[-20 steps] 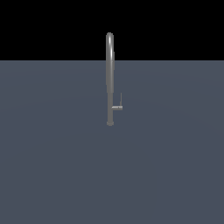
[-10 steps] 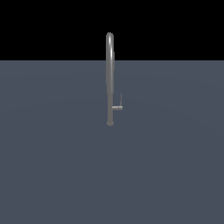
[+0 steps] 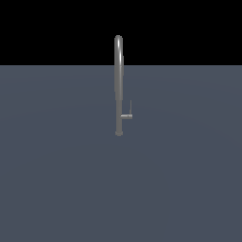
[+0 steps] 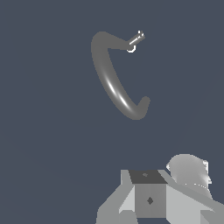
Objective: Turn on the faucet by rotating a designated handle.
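Note:
The faucet (image 3: 118, 85) is a tall, slim grey tube with an arched top, standing upright on the grey surface in the exterior view. The handle (image 3: 127, 114) is a short stub low on the tube, on the exterior view's right, with a thin rod lever pointing up. The wrist view looks down on the arched faucet (image 4: 111, 83) and the handle (image 4: 135, 40). Light grey parts of my gripper (image 4: 148, 199) show at the picture's edge, well apart from the faucet. I cannot tell how its jaws stand. The gripper does not show in the exterior view.
A flat blue-grey surface (image 3: 71, 189) spreads around the faucet, with black background behind it. No other object shows in either view.

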Controlling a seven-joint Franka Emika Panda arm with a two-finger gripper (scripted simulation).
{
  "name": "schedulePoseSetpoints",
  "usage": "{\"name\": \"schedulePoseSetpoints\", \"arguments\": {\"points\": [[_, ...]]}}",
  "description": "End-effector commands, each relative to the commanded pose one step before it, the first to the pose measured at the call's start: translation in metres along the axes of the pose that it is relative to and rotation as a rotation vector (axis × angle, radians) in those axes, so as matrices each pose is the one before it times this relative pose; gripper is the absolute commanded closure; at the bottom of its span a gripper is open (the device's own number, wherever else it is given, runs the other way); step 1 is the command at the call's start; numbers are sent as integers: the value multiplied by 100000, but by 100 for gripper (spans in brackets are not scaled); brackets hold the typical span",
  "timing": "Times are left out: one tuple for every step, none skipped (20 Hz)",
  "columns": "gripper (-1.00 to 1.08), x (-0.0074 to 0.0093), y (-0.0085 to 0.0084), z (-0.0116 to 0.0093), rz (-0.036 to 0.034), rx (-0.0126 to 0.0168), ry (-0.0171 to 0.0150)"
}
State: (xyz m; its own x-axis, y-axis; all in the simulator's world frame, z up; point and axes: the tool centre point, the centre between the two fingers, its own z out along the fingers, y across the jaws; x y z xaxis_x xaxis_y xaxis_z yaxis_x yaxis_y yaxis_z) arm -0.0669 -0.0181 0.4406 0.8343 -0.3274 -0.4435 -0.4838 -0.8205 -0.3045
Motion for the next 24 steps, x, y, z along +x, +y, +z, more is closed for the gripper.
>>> {"name": "schedulePoseSetpoints", "arguments": {"points": [[108,1646,-138,320,3709,3494,-3914],[108,654,-58,126,1483,1394,-1571],[108,657,-58,126,1491,1404,-1582],[108,661,-58,126,1499,1414,-1593],[108,665,-58,127,1508,1425,-1605],[108,669,-58,127,1518,1436,-1618],[108,674,-58,128,1529,1448,-1632],[108,679,-58,128,1541,1461,-1646],[108,684,-58,129,1554,1475,-1662],[108,690,-58,130,1568,1489,-1678],[108,696,-58,130,1584,1505,-1696],[108,703,-59,131,1601,1521,-1714],[108,710,-59,132,1619,1539,-1734],[108,717,-60,133,1638,1558,-1755],[108,725,-60,134,1659,1578,-1777],[108,734,-61,135,1681,1599,-1800],[108,744,-62,137,1706,1622,-1825],[108,754,-63,138,1731,1646,-1852],[108,764,-64,140,1759,1671,-1879],[108,776,-65,142,1789,1699,-1909],[108,788,-66,144,1821,1728,-1940],[108,802,-68,146,1855,1760,-1974],[108,816,-69,149,1891,1793,-2010],[108,831,-71,152,1930,1828,-2047]]}}
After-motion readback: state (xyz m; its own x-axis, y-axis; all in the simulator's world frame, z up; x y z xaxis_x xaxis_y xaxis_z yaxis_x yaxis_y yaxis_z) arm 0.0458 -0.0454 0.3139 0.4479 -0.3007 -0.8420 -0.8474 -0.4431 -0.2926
